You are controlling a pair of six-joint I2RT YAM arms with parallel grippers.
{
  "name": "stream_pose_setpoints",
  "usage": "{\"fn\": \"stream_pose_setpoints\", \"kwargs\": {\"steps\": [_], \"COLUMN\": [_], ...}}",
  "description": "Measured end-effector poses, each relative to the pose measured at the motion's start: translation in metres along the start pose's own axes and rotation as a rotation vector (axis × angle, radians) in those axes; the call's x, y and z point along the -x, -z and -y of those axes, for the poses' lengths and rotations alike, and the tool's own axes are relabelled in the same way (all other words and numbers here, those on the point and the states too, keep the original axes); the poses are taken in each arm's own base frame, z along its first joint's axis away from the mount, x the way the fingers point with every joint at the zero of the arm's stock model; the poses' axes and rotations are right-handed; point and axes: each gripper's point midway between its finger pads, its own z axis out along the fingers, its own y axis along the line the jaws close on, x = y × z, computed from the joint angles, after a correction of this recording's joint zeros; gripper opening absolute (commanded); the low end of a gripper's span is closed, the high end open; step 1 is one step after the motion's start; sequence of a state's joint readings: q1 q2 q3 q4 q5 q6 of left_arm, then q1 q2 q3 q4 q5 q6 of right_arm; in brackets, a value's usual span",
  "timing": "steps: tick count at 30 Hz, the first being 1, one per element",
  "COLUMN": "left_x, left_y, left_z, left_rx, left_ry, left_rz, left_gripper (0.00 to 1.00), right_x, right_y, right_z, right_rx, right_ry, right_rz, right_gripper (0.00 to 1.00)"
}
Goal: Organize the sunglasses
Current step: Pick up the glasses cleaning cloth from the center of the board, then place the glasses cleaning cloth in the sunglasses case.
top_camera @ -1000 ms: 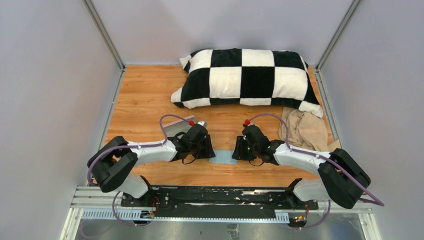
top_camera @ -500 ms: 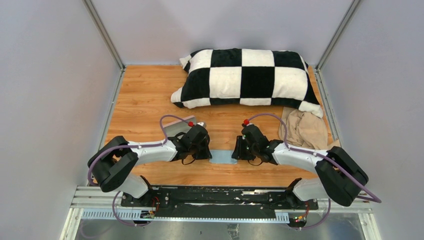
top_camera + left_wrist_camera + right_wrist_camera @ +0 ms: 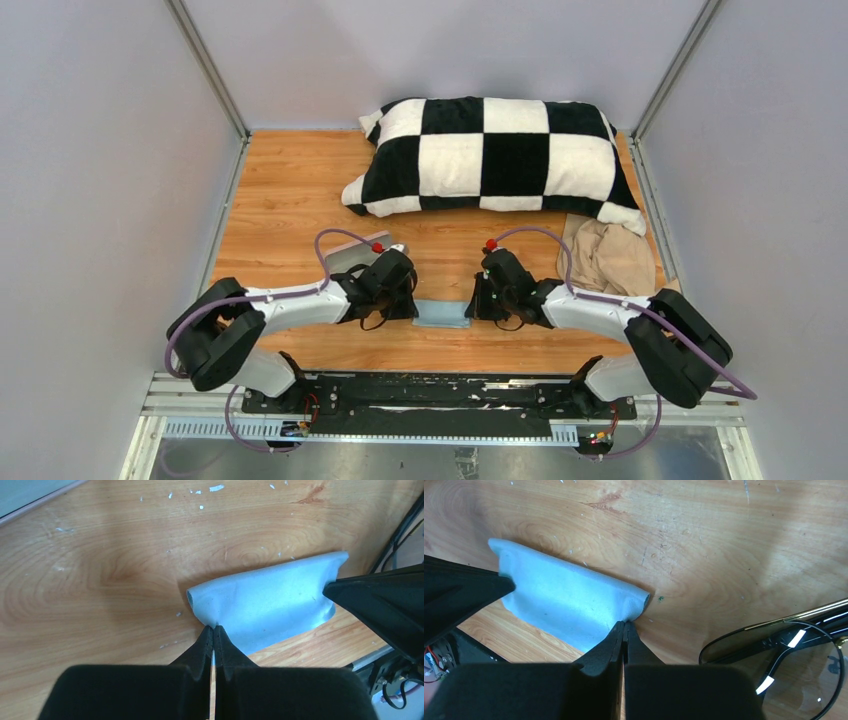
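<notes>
**Both hands pinch the blue cloth; sunglasses lie beside the right one**

The left hand (image 3: 214, 630) has its two black, wedge-shaped fingers pressed together on one end of the light blue cloth (image 3: 265, 605). The right hand (image 3: 625, 626) is pinched the same way on the opposite end. Between them the cloth is soft and matte. It is doubled over into a long, rounded fold whose open end curls into a small tube, and its lower edge rests on the tabletop (image 3: 290, 190).

The tabletop is orange-brown wood-grain laminate, scuffed and flecked with pale chips.

The sunglasses (image 3: 774, 650) lie on the tabletop just to the right of the right hand, apart from the cloth. They have rounded brown-tinted lenses in a thin rim that glints gold along the top, and slim dark arms crossing behind the lenses. In the overhead view the right arm covers them.

A plush black-and-white chequered pillow (image 3: 490, 155) lies along the far edge. A crumpled beige fabric (image 3: 610, 255) sits at its right end. A flat, pale grey case (image 3: 348, 256) shows beside the left arm.
</notes>
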State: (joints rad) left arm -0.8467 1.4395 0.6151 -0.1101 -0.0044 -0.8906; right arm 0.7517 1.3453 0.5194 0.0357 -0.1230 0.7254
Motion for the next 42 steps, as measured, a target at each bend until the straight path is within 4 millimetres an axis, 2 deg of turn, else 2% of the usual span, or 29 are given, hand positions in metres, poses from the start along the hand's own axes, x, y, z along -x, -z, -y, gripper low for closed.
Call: {"fn": "stream_pose_setpoints", "kwargs": {"steps": [3,8,16,21,28,34,37,42], "left_x": [0.005,0.019,0.026,0.04,0.072,0.084,0.089,0.092], "left_y": [0.009,0.029,0.044,0.059,0.08,0.084,0.086,0.082], "left_z": [0.0,0.003,-0.01,-0.019,-0.05,-0.074,-0.088,-0.11], "left_rx": [0.005,-0.004,0.068,0.099,0.164,0.226,0.257,0.308], "left_ry": [0.0,-0.001,-0.023,-0.019,0.043,0.062,0.078,0.101], "left_rz": [0.024,0.093,0.131,0.179,0.271,0.293,0.301,0.291], "left_gripper": [0.0,0.0,0.0,0.0,0.0,0.0,0.0,0.0], "right_x": [0.0,0.007,0.035,0.058,0.087,0.103,0.108,0.106], "right_y": [0.001,0.004,-0.003,-0.011,-0.034,-0.056,-0.07,-0.09], "right_z": [-0.001,-0.016,-0.055,-0.08,-0.112,-0.139,-0.146,-0.145], "right_rx": [-0.003,0.022,0.073,0.103,0.136,0.161,0.164,0.152], "right_ry": [0.002,0.023,0.069,0.108,0.162,0.209,0.226,0.232], "right_rz": [-0.008,-0.006,0.014,0.036,0.048,0.05,0.043,0.015], "right_gripper": [0.0,0.0,0.0,0.0,0.0,0.0,0.0,0.0]}}
